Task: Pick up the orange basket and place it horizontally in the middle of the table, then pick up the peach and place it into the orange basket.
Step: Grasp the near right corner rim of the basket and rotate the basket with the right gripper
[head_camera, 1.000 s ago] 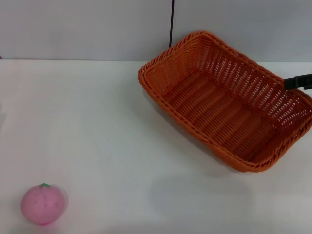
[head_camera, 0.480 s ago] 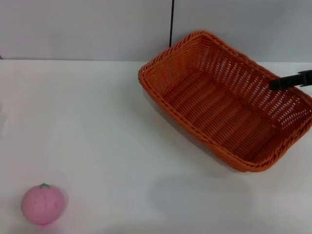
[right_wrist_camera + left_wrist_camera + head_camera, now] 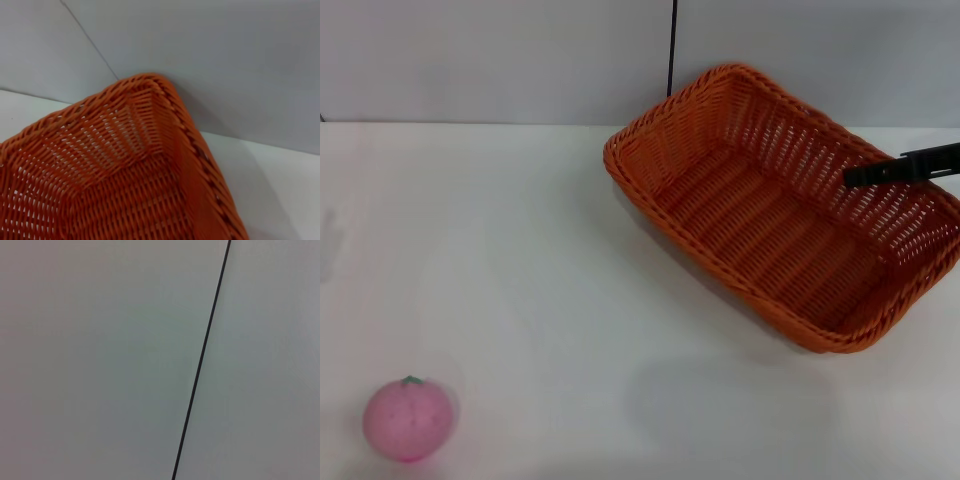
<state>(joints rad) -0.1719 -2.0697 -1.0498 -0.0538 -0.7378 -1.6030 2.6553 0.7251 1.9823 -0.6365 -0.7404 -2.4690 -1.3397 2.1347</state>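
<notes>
The orange basket [image 3: 785, 205] lies at an angle on the table [image 3: 520, 260], at the back right, with nothing inside it. In the right wrist view one rounded corner of the orange basket [image 3: 135, 165] fills the lower part, seen from close by. My right gripper [image 3: 860, 176] reaches in from the right as a thin black bar, above the basket's far right rim and over its inside. The peach [image 3: 408, 418] sits at the table's front left corner, far from the basket. My left gripper is out of view.
A grey wall [image 3: 500, 60] with a vertical black seam [image 3: 672, 50] stands right behind the table and close to the basket's far corner. The left wrist view holds only that wall [image 3: 100, 360] and seam [image 3: 200, 365].
The right gripper has slid leftward from the picture's right edge, across the basket's far right rim and further over its inside. Basket and peach have not moved.
</notes>
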